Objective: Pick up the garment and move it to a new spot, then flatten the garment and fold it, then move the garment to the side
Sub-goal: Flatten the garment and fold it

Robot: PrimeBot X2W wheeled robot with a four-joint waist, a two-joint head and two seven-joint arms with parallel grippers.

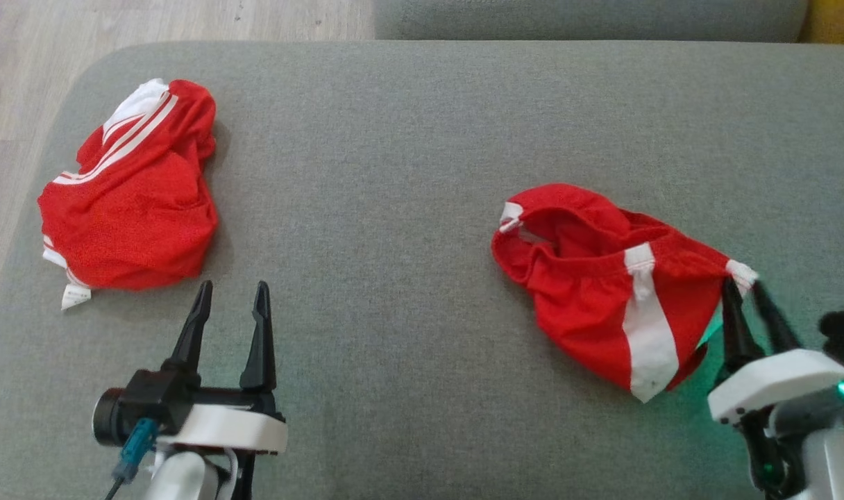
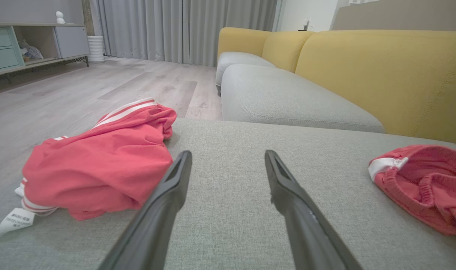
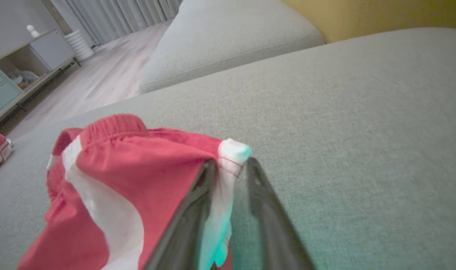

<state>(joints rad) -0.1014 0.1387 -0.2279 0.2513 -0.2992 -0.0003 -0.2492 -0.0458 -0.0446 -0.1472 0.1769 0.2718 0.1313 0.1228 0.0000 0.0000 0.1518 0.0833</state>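
Red shorts (image 1: 581, 298) are seen crumpled on the right of the grey cushion (image 1: 408, 139), their white hem corner between the right gripper's opening fingers. Bare cushion is left open toward a second red garment (image 1: 134, 201), whose white tag (image 1: 75, 296) carries print that cannot be read. The left gripper (image 1: 231, 288) is held spread beside it.

Head view: steeply down onto the grey fabric sofa cushion (image 1: 422, 139). Left wrist: low, skimming forward along the left tool (image 2: 228, 153). Right wrist: close behind the right tool (image 3: 231, 162). Shared: crumpled red white-striped shorts (image 1: 588, 292) at its tips.
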